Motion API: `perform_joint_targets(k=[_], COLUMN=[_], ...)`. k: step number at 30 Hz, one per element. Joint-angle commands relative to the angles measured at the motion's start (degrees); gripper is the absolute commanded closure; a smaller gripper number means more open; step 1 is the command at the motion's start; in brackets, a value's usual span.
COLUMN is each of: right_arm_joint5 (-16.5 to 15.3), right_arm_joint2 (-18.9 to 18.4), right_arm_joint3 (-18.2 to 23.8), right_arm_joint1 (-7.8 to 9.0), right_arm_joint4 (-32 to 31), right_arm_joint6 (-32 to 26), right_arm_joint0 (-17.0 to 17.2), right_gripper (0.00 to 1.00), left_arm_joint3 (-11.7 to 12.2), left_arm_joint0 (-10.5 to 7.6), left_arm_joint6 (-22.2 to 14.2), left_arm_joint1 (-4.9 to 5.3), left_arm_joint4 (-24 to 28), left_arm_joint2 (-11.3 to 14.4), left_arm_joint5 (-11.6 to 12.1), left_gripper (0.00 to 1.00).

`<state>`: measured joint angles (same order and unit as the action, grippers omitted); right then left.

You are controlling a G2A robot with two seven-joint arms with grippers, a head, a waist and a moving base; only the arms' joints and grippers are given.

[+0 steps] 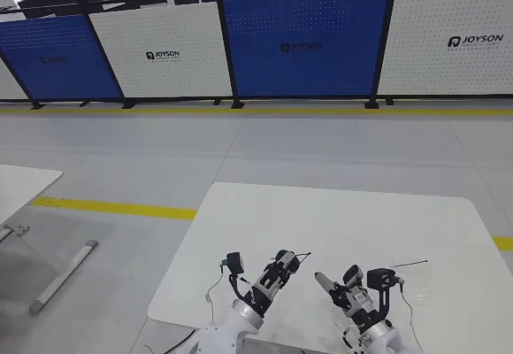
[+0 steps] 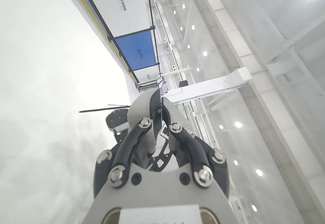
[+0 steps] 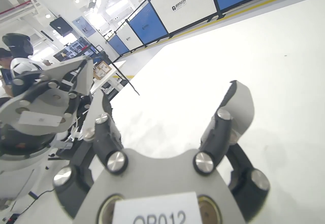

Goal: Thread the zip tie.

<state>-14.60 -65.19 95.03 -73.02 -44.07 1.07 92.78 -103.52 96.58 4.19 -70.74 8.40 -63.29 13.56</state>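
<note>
White table (image 1: pixel 239 221) filling the lower half of the top view, and both arms sit low in the frame, at the near edge. Starting on the left: the left gripper (image 1: pixel 287 259) has its fingers pressed together on the tie (image 1: pixel 302 257), a thin black line poking out of the tip, up and to the right. In the left wrist view that same left gripper (image 2: pixel 160 105) sits at centre frame, pads squeezed flat against each other, barely a sliver between them (the strip there is seen edge-on, so little of it shows).

Moving right in the top view, just beside it, comes the right gripper (image 1: pixel 334 274), fingers spread wide and holding nothing. The right wrist view backs that up: the right gripper (image 3: pixel 168 89) gapes at lower centre with bare table between the fingers, the left gripper (image 3: pixel 86 67) looms at the left of the frame, and the tie (image 3: pixel 127 81) slants from it down toward the centre, its free end above the table and near the right gripper's nearer finger, not touching it.

Farthest right in the top view, a second tie (image 1: pixel 411 263) lies flat on the table, apart from both grippers. It shows again left of centre in the left wrist view (image 2: pixel 101 109).
</note>
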Motion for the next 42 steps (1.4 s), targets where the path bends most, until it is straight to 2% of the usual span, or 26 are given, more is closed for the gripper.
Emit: perform_joint_targets(k=[1,5,10,12,19,22,24,26,30,32,33,42], right_arm_joint5=[-1.1,-4.3,-4.9,-4.9,-4.9,-1.9,-1.1,-1.3,-1.2,-0.4,1.0,1.4], right_arm_joint2=[-1.2,-5.2,-9.5,-9.7,-9.7,-8.3,-7.9,-9.7,-14.1,-15.9,-16.8,-16.9], right_arm_joint3=[0.6,2.6,6.5,6.8,6.8,5.9,5.8,6.2,7.3,7.5,7.3,7.4], right_arm_joint1=[0.21,0.79,1.41,1.46,1.46,1.13,0.91,0.87,1.04,1.06,1.05,1.06], right_arm_joint4=[0.7,3.8,8.3,8.6,8.6,7.6,8.8,12.7,18.3,20.9,23.2,23.6], right_arm_joint6=[1.3,5.9,9.5,9.5,9.5,9.6,10.8,12.3,13.5,13.7,12.7,12.2], right_arm_joint0=[1.3,5.4,10.2,10.4,10.4,9.3,9.0,9.4,10.6,11.0,11.0,10.9], right_gripper=[0.00,0.00,0.00,0.00,0.00,0.00,0.00,0.00,0.00,0.00,0.00,0.00], left_arm_joint3=[0.2,1.2,2.1,2.6,2.6,3.0,3.4,3.9,5.3,5.9,6.3,6.4], left_arm_joint0=[0.18,-0.08,-0.18,-0.17,-0.17,-0.49,-0.58,-0.54,-0.58,-0.76,-0.98,-1.12], left_arm_joint6=[1.1,5.2,10.5,9.5,9.5,10.1,10.9,11.8,11.3,11.0,10.9,10.8], left_arm_joint1=[-0.06,-0.35,-0.69,-0.71,-0.71,-0.84,-1.00,-1.15,-1.23,-1.30,-1.38,-1.41], left_arm_joint4=[0.5,0.9,-2.5,-3.7,-3.7,-3.7,-3.0,-2.0,-0.8,0.1,1.2,1.6], left_arm_joint2=[-0.3,-0.9,-0.9,-0.1,-0.1,0.1,0.2,-0.1,-0.6,-0.8,-1.0,-1.1], left_arm_joint5=[0.3,-0.7,-2.4,-3.8,-3.8,-4.2,-4.0,-3.5,-2.5,-2.4,-2.4,-2.4], left_gripper=[1.00,1.00,1.00,1.00,1.00,1.00,1.00,1.00,1.00,1.00,1.00,1.00])
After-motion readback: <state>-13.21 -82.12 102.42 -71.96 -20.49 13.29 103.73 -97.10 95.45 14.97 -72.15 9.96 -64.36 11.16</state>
